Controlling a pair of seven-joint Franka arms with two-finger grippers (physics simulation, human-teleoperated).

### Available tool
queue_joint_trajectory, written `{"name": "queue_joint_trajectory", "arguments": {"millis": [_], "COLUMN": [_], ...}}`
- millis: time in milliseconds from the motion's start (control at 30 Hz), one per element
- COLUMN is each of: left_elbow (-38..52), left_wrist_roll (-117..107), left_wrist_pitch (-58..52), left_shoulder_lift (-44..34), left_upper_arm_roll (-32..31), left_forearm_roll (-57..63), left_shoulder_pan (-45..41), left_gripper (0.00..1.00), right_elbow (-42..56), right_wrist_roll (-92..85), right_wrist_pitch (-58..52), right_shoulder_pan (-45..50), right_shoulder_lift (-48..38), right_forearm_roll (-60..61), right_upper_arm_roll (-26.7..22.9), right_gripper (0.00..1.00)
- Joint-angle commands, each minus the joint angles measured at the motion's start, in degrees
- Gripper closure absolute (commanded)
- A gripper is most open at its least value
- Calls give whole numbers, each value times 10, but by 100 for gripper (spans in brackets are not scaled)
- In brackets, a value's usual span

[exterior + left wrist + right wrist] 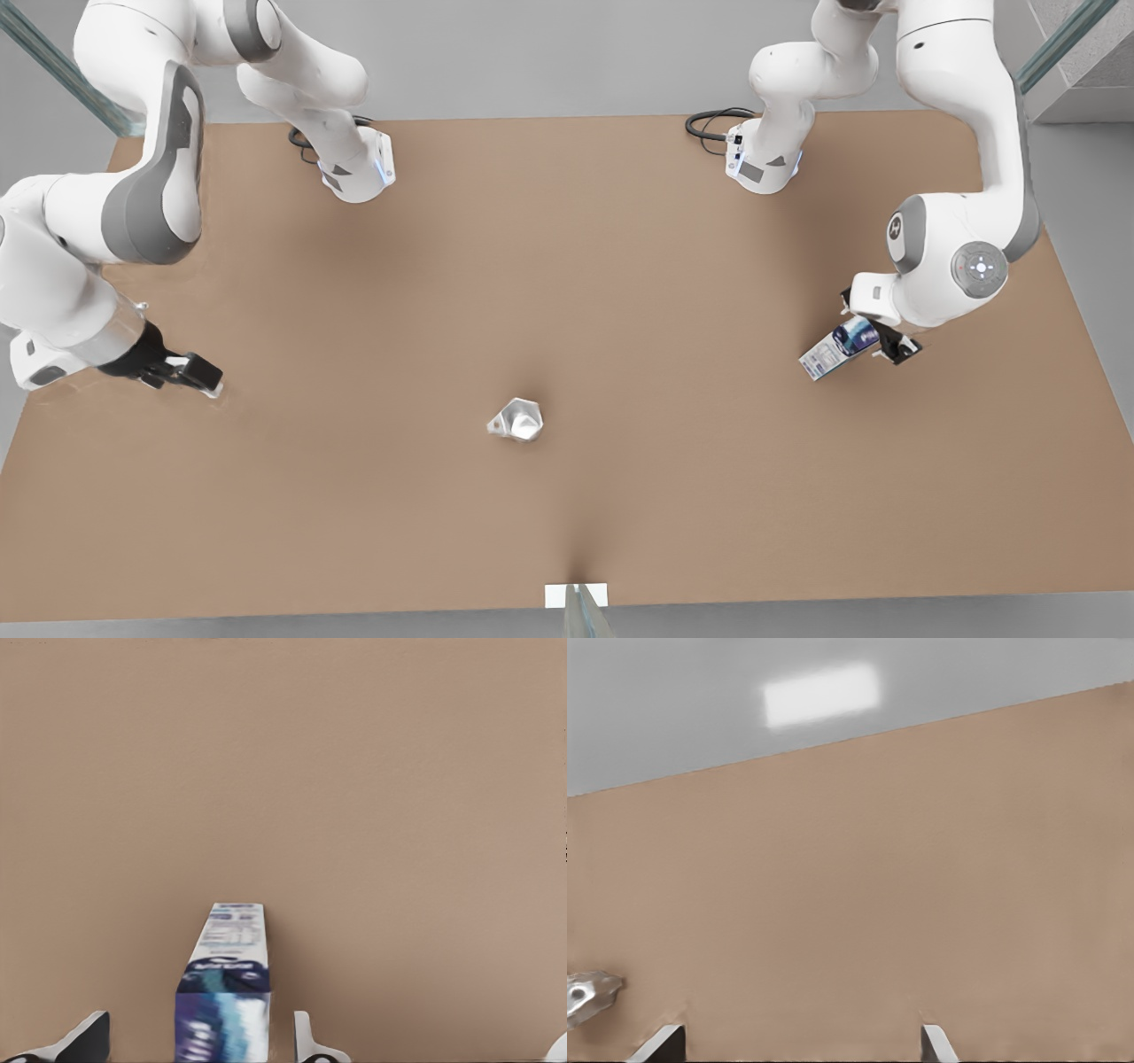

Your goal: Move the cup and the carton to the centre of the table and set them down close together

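1. Silvery and faceted, the cup (516,420) lies near the middle of the table (620,266), well apart from both arms.
2. The carton (837,348) lies at the front view's right, between the spread fingers of the left gripper (873,341); nothing is clamped yet, and its long axis points towards the centre.
3. The right gripper (190,377) hangs empty, fingers apart, at the front view's left; the cup lies well off towards the centre from it.
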Motion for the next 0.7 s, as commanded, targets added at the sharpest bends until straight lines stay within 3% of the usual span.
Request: {"name": "queue_joint_trajectory", "arguments": {"millis": [0,67,667], "left_elbow": [-2,-12,-71], "left_wrist_roll": [2,25,30], "left_wrist_pitch": [0,0,41], "left_shoulder_lift": [0,0,13], "left_upper_arm_roll": [0,13,45], "left_forearm_roll": [-1,-1,-1], "left_shoulder_pan": [4,4,17], "left_gripper": [0,0,0], "right_elbow": [-27,-41,-14], "right_wrist_roll": [-15,-109,-106], "right_wrist_pitch": [-9,-13,-35], "right_shoulder_pan": [0,-11,5], "right_shoulder_lift": [-25,-37,-15], "right_forearm_roll": [-2,-5,-19], "right_upper_arm_roll": [1,1,17], "right_gripper": [0,0,0]}}
